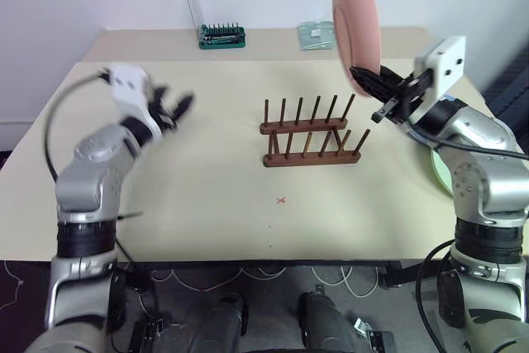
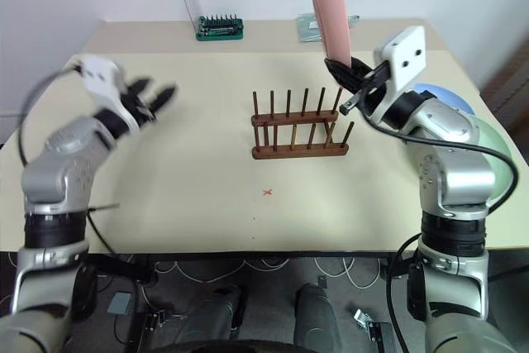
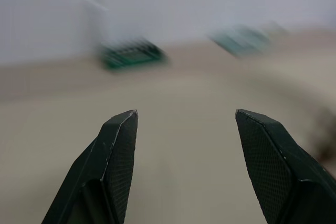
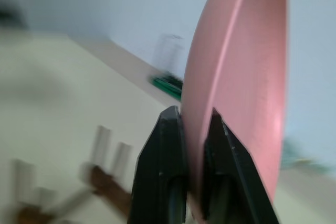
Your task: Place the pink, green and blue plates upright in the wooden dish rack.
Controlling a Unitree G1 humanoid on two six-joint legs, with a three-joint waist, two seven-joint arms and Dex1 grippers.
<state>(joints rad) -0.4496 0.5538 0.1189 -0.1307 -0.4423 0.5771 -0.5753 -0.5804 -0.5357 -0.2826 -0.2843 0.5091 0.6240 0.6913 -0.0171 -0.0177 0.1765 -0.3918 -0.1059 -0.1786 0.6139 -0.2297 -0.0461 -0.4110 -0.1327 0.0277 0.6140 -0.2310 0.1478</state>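
My right gripper (image 1: 364, 80) is shut on the lower rim of the pink plate (image 1: 355, 18), holding it upright in the air above and just right of the wooden dish rack (image 1: 312, 134). In the right wrist view the black fingers (image 4: 168, 145) pinch the pink plate (image 4: 241, 61) edge-on. The rack's pegs hold nothing. The blue plate (image 2: 446, 93) and the green plate (image 2: 498, 138) lie at the table's right edge, partly hidden behind my right arm. My left gripper (image 1: 178, 109) hovers open and empty over the table's left side, its fingers (image 3: 118, 150) set wide apart.
A green tool holder (image 1: 221, 35) with a clear upright cover and a clear packet (image 1: 316, 34) sit on the far table behind the rack. A small red cross (image 1: 281, 200) is marked on the beige tabletop (image 1: 207, 204) in front of the rack.
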